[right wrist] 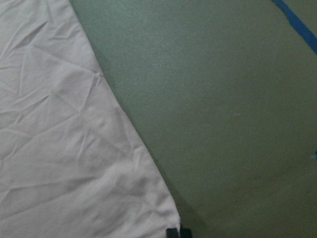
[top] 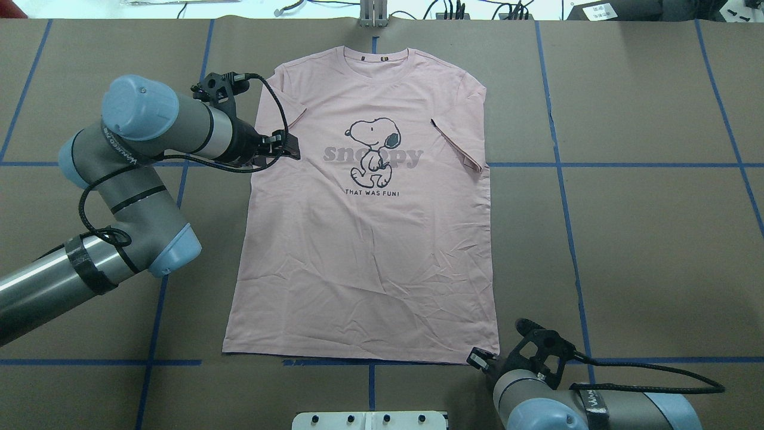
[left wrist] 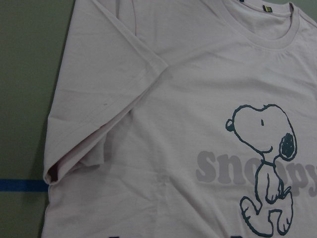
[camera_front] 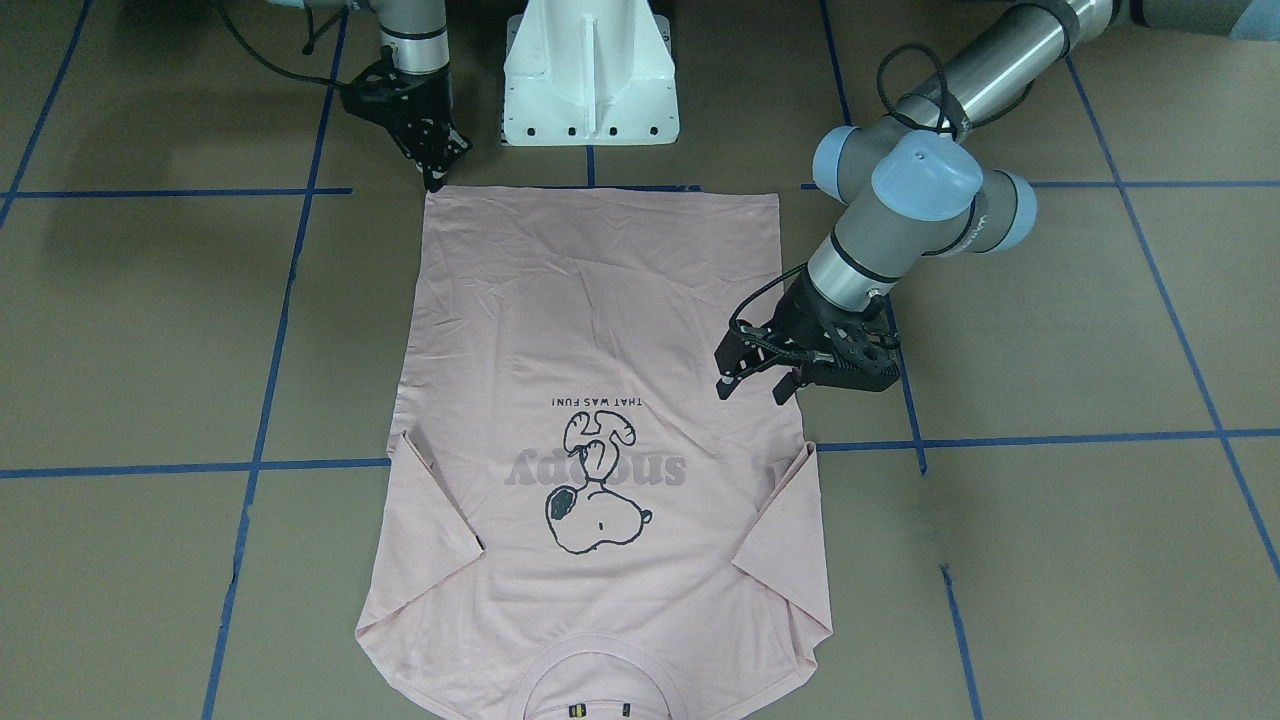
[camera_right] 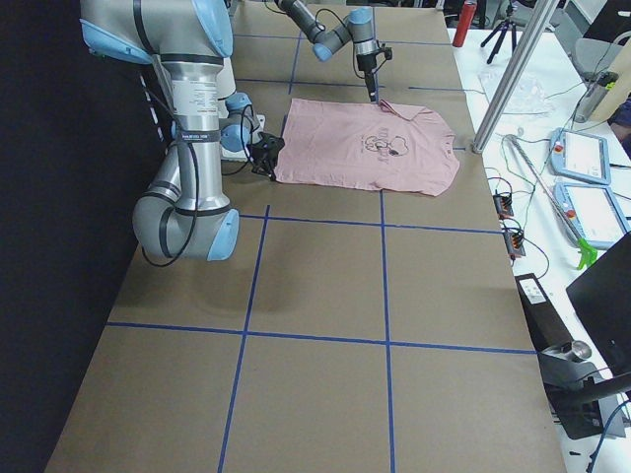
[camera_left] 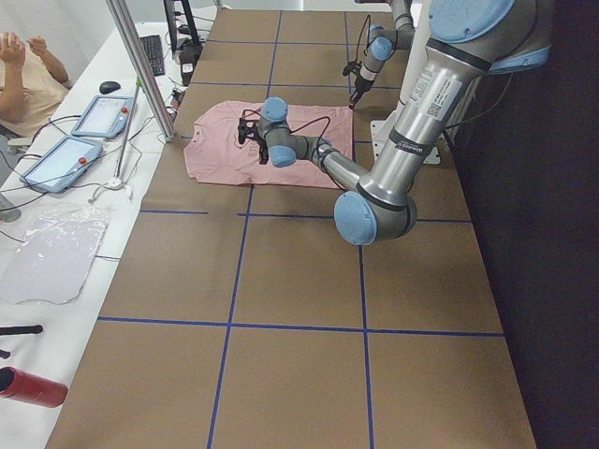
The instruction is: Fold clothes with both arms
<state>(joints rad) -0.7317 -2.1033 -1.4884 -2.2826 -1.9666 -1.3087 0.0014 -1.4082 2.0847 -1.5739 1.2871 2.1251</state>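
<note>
Left pincer (camera_front: 754,390) - fingers spread wide, nothing between them. It hangs over the side edge of the T-shirt (camera_front: 600,300), just below the sleeve (left wrist: 99,99). Its own camera shows just the fingertips, and mostly cloth.

Right pincer (camera_front: 436,182) - tips close together at a hem corner. In the right wrist view the fingertips (right wrist: 172,232) are cut off by the bottom edge, so it's unclear whether cloth sits between them. In the overhead view the tips are visible at the corner.

The T-shirt lies flat, print up, in the middle of the surface (camera_front: 1050,500), hem toward the white pedestal (camera_front: 590,80), both sleeves angled in along the body. The neck (camera_front: 598,665) is cut off in the front-facing view.

The surface is brown, gridded with blue tape (camera_front: 1000,440). Beyond its far edge are a white bench with two tablet-like panels (camera_left: 103,117), a metal post (camera_left: 140,65), a red bottle (camera_left: 33,386), and a person (camera_left: 23,75) partly out of frame.

Print reads "snoopy" in grey (top: 373,156), with "THAT WAS FUN!" (top: 371,192) under the dog. The neck tag is too small to read.
</note>
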